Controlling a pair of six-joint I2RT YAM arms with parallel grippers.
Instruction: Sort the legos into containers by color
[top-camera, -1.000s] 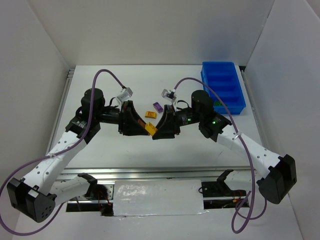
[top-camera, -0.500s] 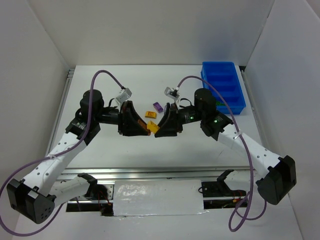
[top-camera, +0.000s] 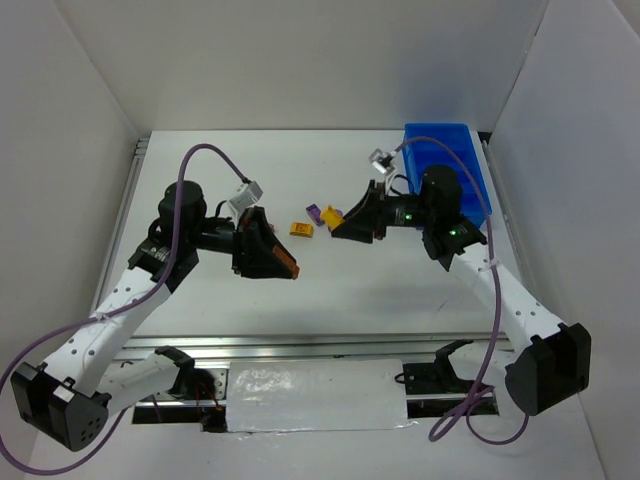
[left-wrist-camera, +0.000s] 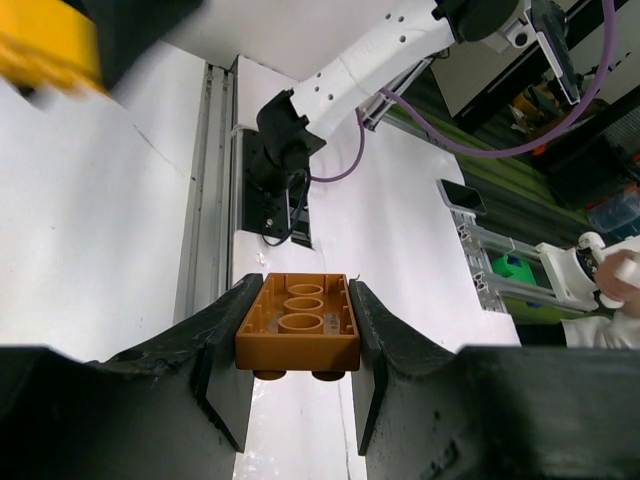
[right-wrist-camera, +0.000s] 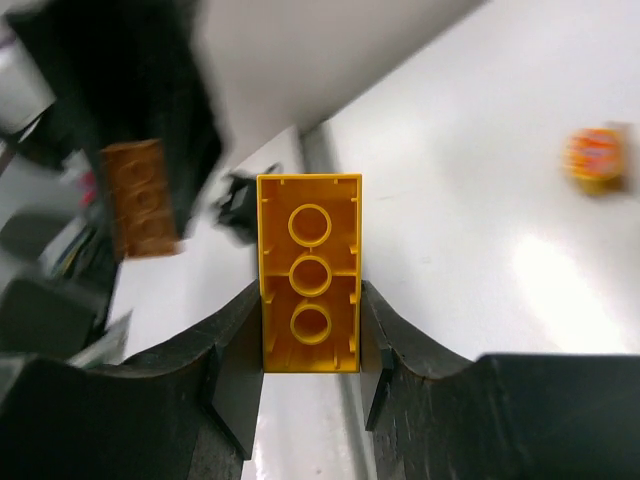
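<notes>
My left pincer (left-wrist-camera: 299, 305) is clamped on a small brown plastic brick (left-wrist-camera: 297, 328) left of centre, my right pincer (right-wrist-camera: 308, 300) on a long yellow plastic brick (right-wrist-camera: 310, 270) near the bright blue compartment tray (top-camera: 479, 192) at upper right

Orange brick (left-wrist-camera: 298, 325) and yellow brick (right-wrist-camera: 310, 275) are smooth plastic, the table (top-camera: 350, 295) faintly glossy

light: bright, even | shadows: soft, faint on table (top-camera: 330, 300) | glare: right wrist, lower right | blur: left wrist upper left; right wrist left side, upper right
</notes>
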